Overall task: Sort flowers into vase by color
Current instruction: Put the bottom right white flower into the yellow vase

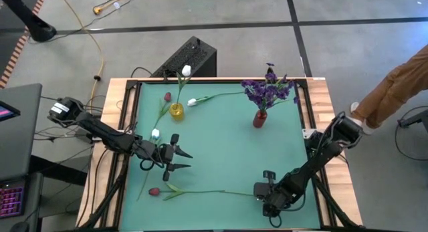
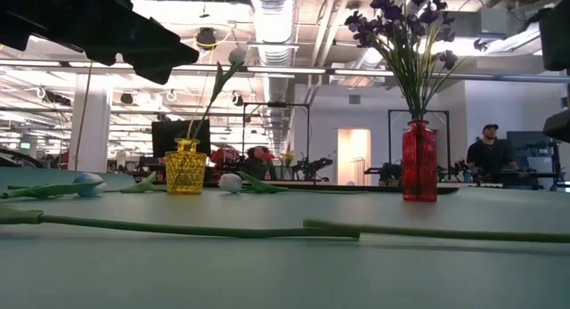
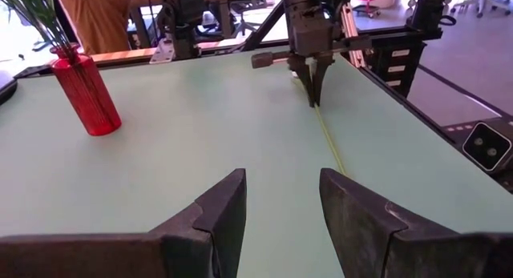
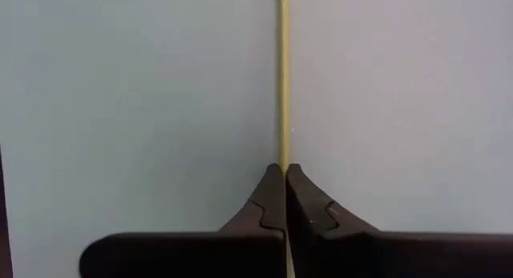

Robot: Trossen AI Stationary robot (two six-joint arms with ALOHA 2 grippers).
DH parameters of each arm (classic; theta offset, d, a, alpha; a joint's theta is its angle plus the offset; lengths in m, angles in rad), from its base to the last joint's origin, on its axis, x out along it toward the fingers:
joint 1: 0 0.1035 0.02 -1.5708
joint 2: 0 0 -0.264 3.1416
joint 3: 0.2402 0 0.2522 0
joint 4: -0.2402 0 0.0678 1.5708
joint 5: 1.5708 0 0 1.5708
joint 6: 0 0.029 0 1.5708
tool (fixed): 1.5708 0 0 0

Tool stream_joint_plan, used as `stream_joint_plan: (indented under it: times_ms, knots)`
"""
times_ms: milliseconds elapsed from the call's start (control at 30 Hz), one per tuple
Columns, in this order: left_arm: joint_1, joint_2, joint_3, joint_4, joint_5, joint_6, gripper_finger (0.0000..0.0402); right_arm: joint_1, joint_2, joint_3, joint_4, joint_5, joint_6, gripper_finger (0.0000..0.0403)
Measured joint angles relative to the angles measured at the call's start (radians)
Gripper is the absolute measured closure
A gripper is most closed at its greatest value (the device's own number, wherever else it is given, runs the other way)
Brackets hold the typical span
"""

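The right gripper (image 1: 259, 192) sits low at about 5 o'clock on the mat (image 1: 221, 145), fingers pressed together on the thin stem of a flower lying end to end with the red tulip (image 1: 154, 191), which lies flat along the front edge with its head out toward 7 o'clock. The left gripper (image 1: 184, 160) hovers near 8 o'clock, fingers spread, gripping nothing. 1 white tulip (image 1: 186, 71) stands in the yellow vase (image 1: 176, 111) at 11 o'clock; 2 more white ones and another red one lie around it. The purple spray (image 1: 269, 90) is in the red vase (image 1: 259, 118) at 1 o'clock. No readable writing or labels anywhere.
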Motion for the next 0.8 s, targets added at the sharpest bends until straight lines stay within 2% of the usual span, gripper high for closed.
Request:
stream_joint_plan:
  times_ms: [200, 400, 533, 667, 800]
  knots:
    - [0.000, 0.000, 0.000, 0.000, 0.000, -0.017, 0.0252, 0.001, -0.078, -0.006, -0.089, -0.032, 0.001, 0.0371]
    - [0.000, 0.000, 0.000, 0.000, -0.001, -0.035, 0.0252, -0.007, -0.134, -0.005, -0.136, 0.031, -0.038, 0.0383]
    - [0.005, 0.000, 0.000, 0.008, -0.001, -0.079, 0.0252, -0.019, -0.143, -0.003, -0.127, 0.135, -0.183, 0.0376]
    - [0.036, 0.000, 0.008, -0.007, 0.000, -0.203, 0.0252, -0.067, -0.143, -0.003, -0.125, 0.228, -0.396, 0.0378]
    - [0.084, 0.000, 0.034, -0.038, 0.072, -0.319, 0.0252, -0.130, -0.143, -0.003, -0.111, 0.309, -0.644, 0.0380]
